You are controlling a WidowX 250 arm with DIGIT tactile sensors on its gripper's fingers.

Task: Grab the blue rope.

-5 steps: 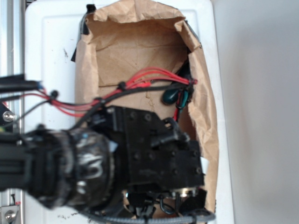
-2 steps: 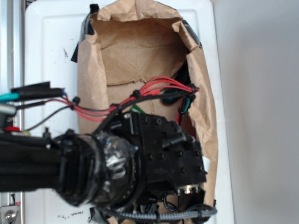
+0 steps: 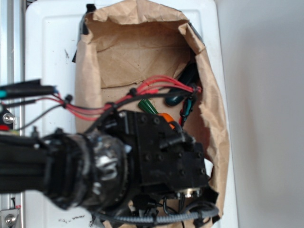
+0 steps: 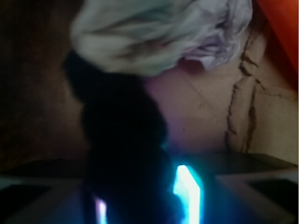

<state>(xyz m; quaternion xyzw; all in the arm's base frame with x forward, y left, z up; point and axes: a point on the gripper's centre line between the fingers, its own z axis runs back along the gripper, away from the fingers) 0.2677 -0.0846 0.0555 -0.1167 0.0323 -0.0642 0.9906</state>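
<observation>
In the wrist view the blue rope (image 4: pixel 121 140) is a thick, dark twisted strand. It runs from under a white cloth (image 4: pixel 154 32) down into my gripper (image 4: pixel 142 200). It fills the gap between the two glowing fingertips (image 4: pixel 188 191), which press against its sides. The gripper is shut on the blue rope. In the exterior view my black arm (image 3: pixel 156 152) hangs over the lower part of the brown paper bag (image 3: pixel 142 47) and hides both the rope and the jaws.
The bag's crumpled paper walls (image 3: pixel 211 118) rise close on the right. An orange carrot (image 3: pixel 166 116), a green toy (image 3: pixel 147 105) and a dark teal object (image 3: pixel 175 99) lie just beyond the arm. Red wires (image 3: pixel 156 85) and a grey ridged cable (image 3: pixel 152 219) cross the bag. A white tray (image 3: pixel 52 47) lies underneath.
The arm has shifted a little to the left, uncovering the green toy and the carrot tip. The red wires moved with it.
</observation>
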